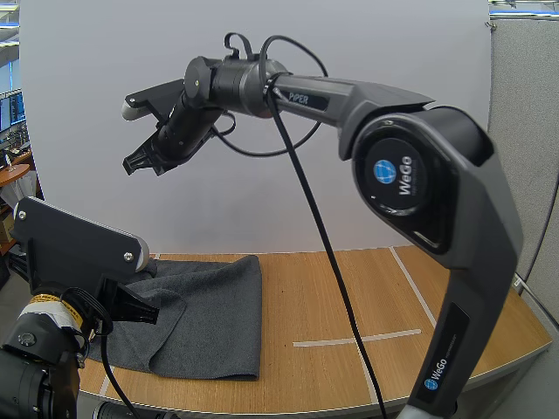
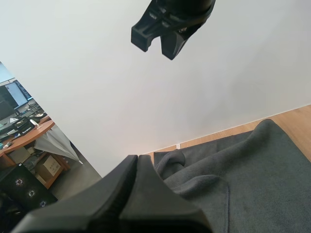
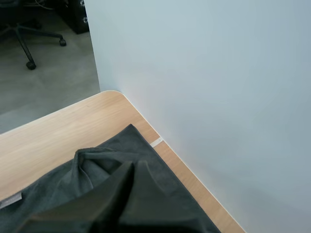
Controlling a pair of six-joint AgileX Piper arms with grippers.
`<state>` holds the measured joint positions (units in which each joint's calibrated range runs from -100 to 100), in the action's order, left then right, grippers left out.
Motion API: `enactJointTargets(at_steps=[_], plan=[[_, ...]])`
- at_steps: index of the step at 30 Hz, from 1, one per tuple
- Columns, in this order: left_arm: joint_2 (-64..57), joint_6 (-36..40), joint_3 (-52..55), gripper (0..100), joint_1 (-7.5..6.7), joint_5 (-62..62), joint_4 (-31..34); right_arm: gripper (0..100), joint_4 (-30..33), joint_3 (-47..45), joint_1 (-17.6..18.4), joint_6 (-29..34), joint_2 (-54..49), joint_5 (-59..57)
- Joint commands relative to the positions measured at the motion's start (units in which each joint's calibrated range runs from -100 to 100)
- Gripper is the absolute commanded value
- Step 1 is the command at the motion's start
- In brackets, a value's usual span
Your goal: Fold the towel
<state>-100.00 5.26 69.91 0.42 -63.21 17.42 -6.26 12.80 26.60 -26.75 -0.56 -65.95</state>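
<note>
On the desk (image 1: 349,288) the towel (image 1: 210,305) is lying rumpled; my left end effector (image 1: 140,310) and right end effector (image 1: 141,164) are hanging closed, empty; grabbing bunched layers is risking a crooked fold.

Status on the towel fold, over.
Left gripper high over the towel, jaws shut, empty. Right gripper high above the table, jaws shut, empty. Towel rumpled, far corner bunched. No obstruction seen.

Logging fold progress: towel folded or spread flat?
Folded over, roughly. The towel lies on the table with an upper layer's hem across the lower one, and bunched wrinkles at its far-left corner.
</note>
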Motion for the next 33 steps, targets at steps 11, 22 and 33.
enactJointTargets(at_steps=[11,22,33], plan=[[0.0,0.2,0.4,0,0.0,1.0,0.4,0,27.7,-10.6,-1.6,23.4,-25.2,-5.2],[0.0,0.2,0.4,0,0.0,1.0,0.4,0,29.0,-28.6,-1.7,24.1,-42.9,-4.8],[1.6,8.9,0.3,0,0.0,8.9,-0.2,0,28.0,-50.0,-7.1,24.6,-59.3,-4.8]])
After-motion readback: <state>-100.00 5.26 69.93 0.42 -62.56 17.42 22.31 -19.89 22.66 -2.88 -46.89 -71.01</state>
